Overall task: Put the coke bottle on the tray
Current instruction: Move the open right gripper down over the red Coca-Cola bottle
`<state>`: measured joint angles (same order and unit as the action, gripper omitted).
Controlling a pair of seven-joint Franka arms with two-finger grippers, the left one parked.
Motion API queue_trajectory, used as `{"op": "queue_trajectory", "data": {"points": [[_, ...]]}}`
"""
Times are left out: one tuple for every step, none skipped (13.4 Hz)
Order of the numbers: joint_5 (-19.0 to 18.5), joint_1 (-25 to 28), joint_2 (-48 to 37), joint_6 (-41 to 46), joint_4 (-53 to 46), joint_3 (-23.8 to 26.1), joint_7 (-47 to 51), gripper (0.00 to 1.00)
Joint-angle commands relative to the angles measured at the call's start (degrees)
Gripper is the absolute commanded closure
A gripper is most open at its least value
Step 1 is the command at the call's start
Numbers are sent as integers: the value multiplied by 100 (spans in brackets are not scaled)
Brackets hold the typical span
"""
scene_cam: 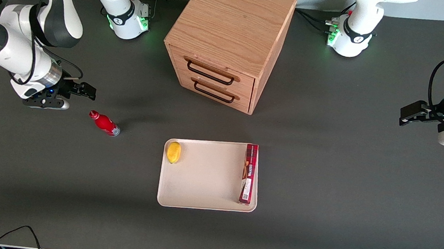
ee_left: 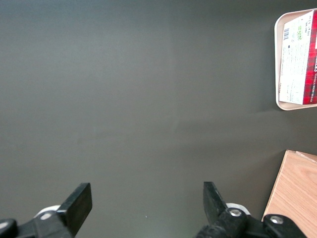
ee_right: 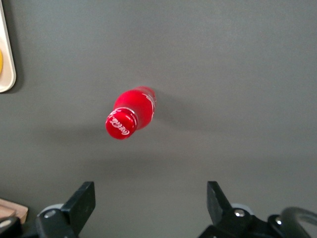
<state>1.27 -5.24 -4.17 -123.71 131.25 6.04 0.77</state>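
Nearest the front cam we see the tray (scene_cam: 203, 180), cream-beige w/ a low rim, flat on the dark table (scene_cam: 342, 195). On it a yellow fruit (scene_cam: 173, 152) sits at the corner toward the working arm's end, farther from the cam, and a long dark-red box (scene_cam: 248, 173) lies along the edge toward the parked arm's end. We find the coke bottle (scene_cam: 104, 123) not on the tray: it stands on the table, well apart from the tray, toward the working arm's end and a bit farther from the cam than the tray's rim. In the wrist view the bottle (ee_right: 130, 113) shows cap-on toward us, w/ a sliver of tray rim (ee_right: 9, 59) at the frame edge. The right arm (scene_cam: 29, 38) is bent at the elbow, forearm reaching low over the table, wrist turned down, so the gripper (scene_cam: 85, 90) points almost straight down at the table. It hangs near the bottle, slightly farther from the cam than it, not touching it. Its fingers (ee_right: 81, 203) are spread wide apart w/ nothing between them; the bottle lies ahead of the gap. A wooden drawer cabinet (scene_cam: 231, 39) w/ two black handles stands farther from the cam than the tray.
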Motion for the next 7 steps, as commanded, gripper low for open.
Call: {"op": "queue_trajectory", "data": {"points": [[137,-109,55,-678,278,64,-104,0],[137,-109,187,-837,252,64,-86,0],[137,-109,258,-1039,252,64,-60,0],[137,-109,355,-1206,226,64,106,0],[128,-83,443,-1347,182,72,377,0],[102,-39,522,-1383,147,90,484,0],[102,-39,575,-1383,112,177,555,0]]}}
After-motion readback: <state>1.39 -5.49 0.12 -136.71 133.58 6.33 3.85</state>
